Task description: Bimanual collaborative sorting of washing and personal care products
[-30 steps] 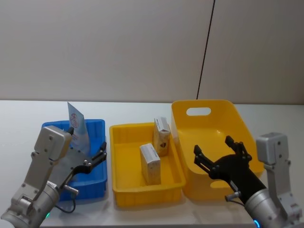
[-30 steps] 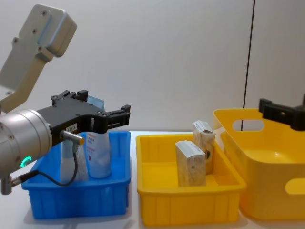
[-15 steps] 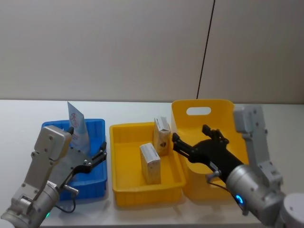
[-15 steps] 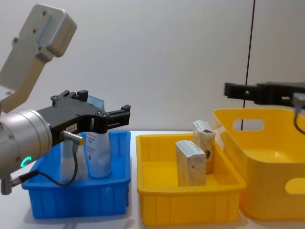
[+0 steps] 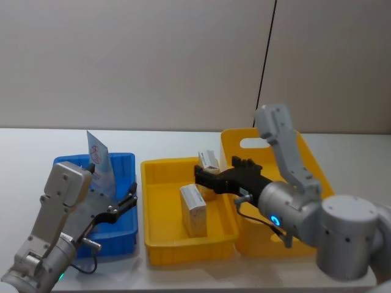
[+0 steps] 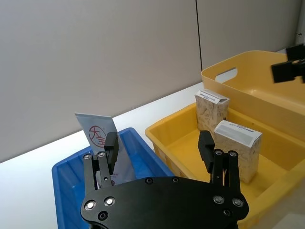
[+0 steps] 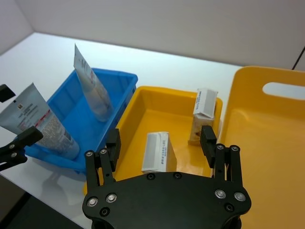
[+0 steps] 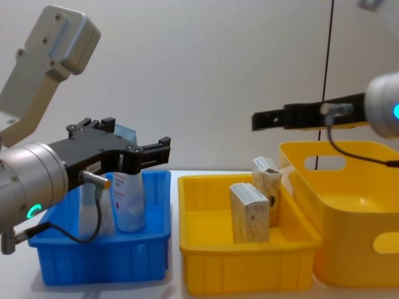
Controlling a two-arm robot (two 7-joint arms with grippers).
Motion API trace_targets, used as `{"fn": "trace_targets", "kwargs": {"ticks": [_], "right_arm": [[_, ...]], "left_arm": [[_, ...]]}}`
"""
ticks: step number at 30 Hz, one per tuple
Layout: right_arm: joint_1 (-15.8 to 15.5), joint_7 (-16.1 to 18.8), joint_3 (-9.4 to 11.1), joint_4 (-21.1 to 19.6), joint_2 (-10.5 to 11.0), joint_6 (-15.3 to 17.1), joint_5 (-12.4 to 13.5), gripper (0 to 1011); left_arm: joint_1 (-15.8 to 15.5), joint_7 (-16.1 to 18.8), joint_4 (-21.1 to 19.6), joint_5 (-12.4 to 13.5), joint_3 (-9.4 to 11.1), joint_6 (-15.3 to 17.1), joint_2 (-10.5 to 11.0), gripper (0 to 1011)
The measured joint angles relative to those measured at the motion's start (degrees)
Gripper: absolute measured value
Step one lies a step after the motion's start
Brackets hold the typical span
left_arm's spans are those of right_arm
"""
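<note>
**Reaching across the yellow tray (image 5: 189,250), right gripper (image 5: 211,178) spread**

Right arm: in the head view its wrist camera stands raised above the big yellow basket (image 5: 253,235). From there the camera's bracket slopes down to the wrist, and the wrist turns toward the robot's left. The gripper lies nearly level over the yellow tray, fingers wide apart and holding nothing. In the chest view it sits clearly higher than the tops of the boxes. In the head view its tips lie just in front of the far box (image 5: 209,160).

Left arm: in the chest view the forearm climbs from the lower left to the gripper, with the grey wrist camera high up. The left gripper (image 5: 125,204) stretches level toward the robot's right, above the blue tray (image 5: 125,160). Its fingers are also parted and grip nothing.

Two tan speckled boxes with white tops stand upright in the yellow tray. The far box is near the back corner beside the basket. The near box (image 5: 194,210) is closer to the middle, apart from the other.

A pale-blue tube (image 5: 98,155) with a red logo stands tilted in the back of the blue tray. A whitish pack (image 8: 128,202) stands upright in the same tray, below the left gripper's fingers in the chest view.
</note>
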Motion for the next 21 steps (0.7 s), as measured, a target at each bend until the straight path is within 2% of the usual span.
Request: {"fn": "trace_targets", "kwargs": {"ticks": [3,9,21], "right_arm": [[2.9,-0.4,-1.2,2.5,-1.1,3.3,-0.4,1003],[6.9,-1.0,-3.1,6.5,-2.7,7.5,-1.4,1003],[10.8,-2.2,-5.3,11.7,-4.8,12.6,-3.0,1003]], "left_arm": [[0.0,0.0,0.0,0.0,0.0,0.0,0.0,1001],[0.0,0.0,0.0,0.0,0.0,0.0,0.0,1001],[0.0,0.0,0.0,0.0,0.0,0.0,0.0,1001]]}}
